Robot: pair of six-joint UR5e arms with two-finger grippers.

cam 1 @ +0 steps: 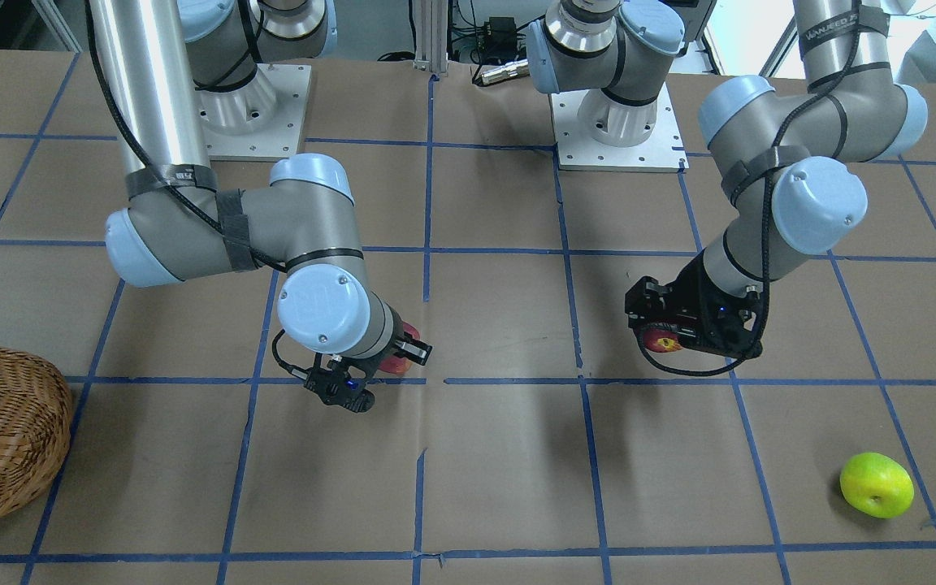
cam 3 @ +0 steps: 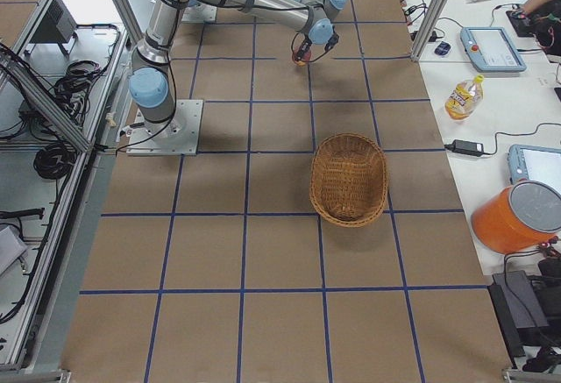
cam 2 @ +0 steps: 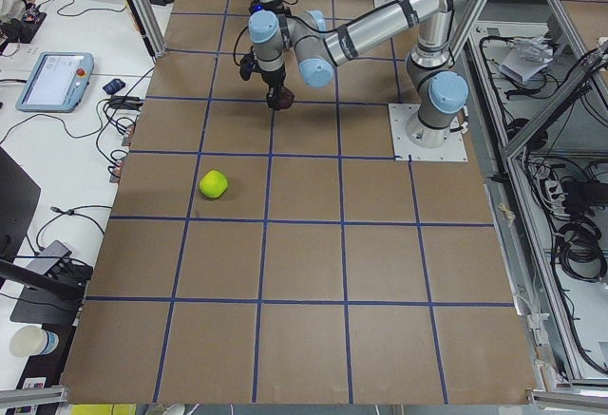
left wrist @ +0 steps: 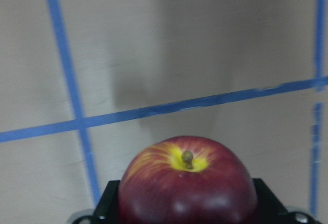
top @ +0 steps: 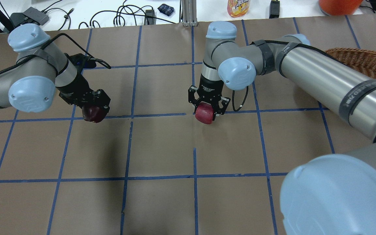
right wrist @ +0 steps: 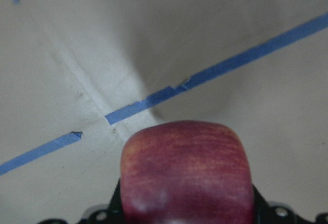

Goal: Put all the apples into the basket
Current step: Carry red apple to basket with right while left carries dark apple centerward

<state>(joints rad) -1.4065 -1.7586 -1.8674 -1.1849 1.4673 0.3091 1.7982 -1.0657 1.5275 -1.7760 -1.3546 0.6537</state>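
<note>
Nearest us in the front-facing view, the yellow-green apple lies on the table at lower right. The basket sits at the lower left edge, well apart from it. Farther back, mid-frame, both grippers hang above the paper. The left gripper, right of centre, is clamped on the maroon apple. The right gripper, left of centre, grips the pinkish-red apple.
</note>
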